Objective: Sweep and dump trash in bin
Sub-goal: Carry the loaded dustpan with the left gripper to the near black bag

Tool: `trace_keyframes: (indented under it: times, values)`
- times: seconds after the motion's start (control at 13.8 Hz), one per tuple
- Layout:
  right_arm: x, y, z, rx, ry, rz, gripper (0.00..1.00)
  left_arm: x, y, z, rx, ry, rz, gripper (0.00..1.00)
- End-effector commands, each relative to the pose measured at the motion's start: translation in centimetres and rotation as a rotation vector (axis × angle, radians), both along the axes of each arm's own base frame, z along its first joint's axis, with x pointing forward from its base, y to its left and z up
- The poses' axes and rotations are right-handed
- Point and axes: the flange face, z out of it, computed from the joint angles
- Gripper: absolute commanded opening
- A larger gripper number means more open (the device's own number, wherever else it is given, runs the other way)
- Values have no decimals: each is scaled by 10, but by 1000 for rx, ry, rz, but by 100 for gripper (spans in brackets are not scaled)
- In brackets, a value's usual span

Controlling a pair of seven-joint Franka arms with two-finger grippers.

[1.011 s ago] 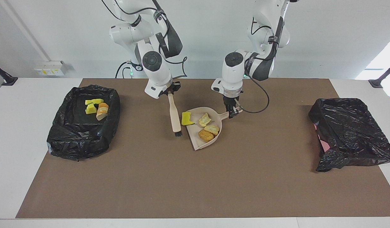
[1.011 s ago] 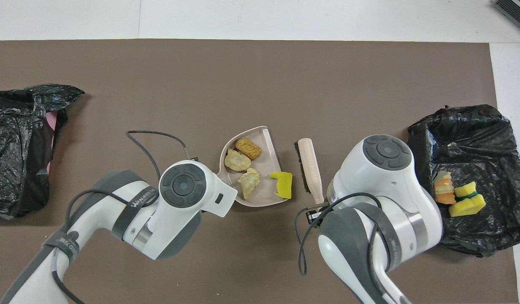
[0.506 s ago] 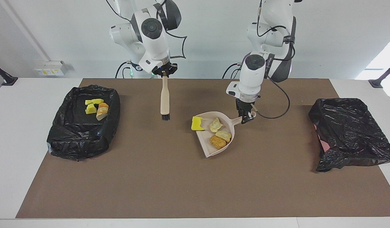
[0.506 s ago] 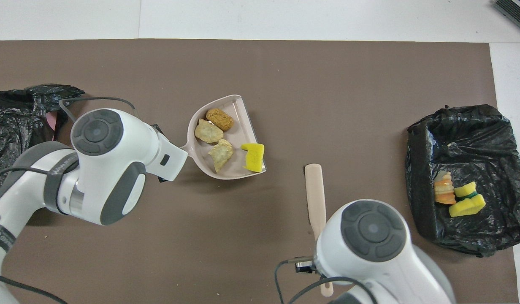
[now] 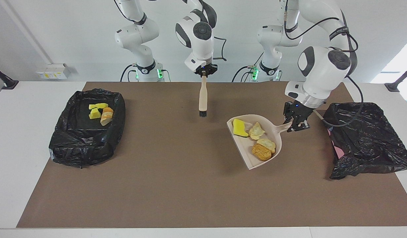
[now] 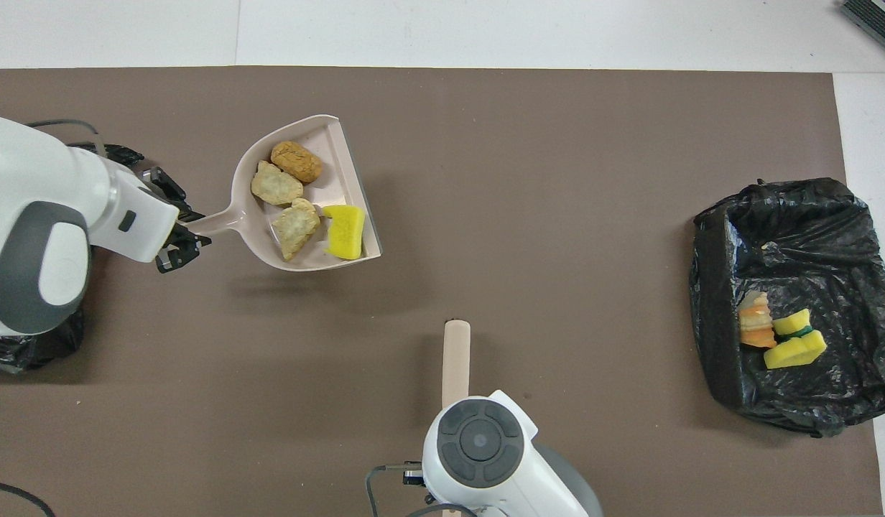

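My left gripper (image 5: 296, 125) is shut on the handle of the beige dustpan (image 5: 244, 145) and holds it in the air over the mat, beside the black-bagged bin (image 5: 365, 138) at the left arm's end. Several trash chunks lie in the pan: a yellow one (image 5: 240, 128), two pale beige ones (image 5: 256, 130) and an orange-brown one (image 5: 260, 152). The overhead view shows the pan (image 6: 342, 161) and the left gripper (image 6: 177, 237) too. My right gripper (image 5: 203, 73) is shut on the brush (image 5: 203, 96), which hangs bristles down over the mat's middle.
A second black-bagged bin (image 5: 81, 148) at the right arm's end holds three yellow and orange chunks (image 5: 101, 112); it also shows in the overhead view (image 6: 715, 287). The brush handle (image 6: 456, 355) sticks out from under the right arm's wrist in the overhead view. A brown mat (image 5: 177, 185) covers the table.
My left gripper has lifted the loaded dustpan and carried it toward the bin at the left arm's end. My right gripper has drawn the brush back toward the robots.
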Motion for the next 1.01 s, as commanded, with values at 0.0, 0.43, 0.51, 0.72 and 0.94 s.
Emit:
trace_keyframes:
  times: [0.0,0.43,0.51,0.72,0.94]
  values:
    - [-10,23,-29,-6,22,-14,0,5,47,10,-54,11,-18,0]
    - [-23,12,-54,-8,10,38,0,-4,172,14,-106,-6,-46,0]
    - [-22,12,-56,-5,6,37,0,-9,196,17,-103,-7,-48,0]
    - [-31,17,-60,0,-11,69,24,-13,269,36,-82,-46,-79,0]
    - [-29,18,-59,-20,-43,100,100,-22,337,49,16,-52,-90,0]
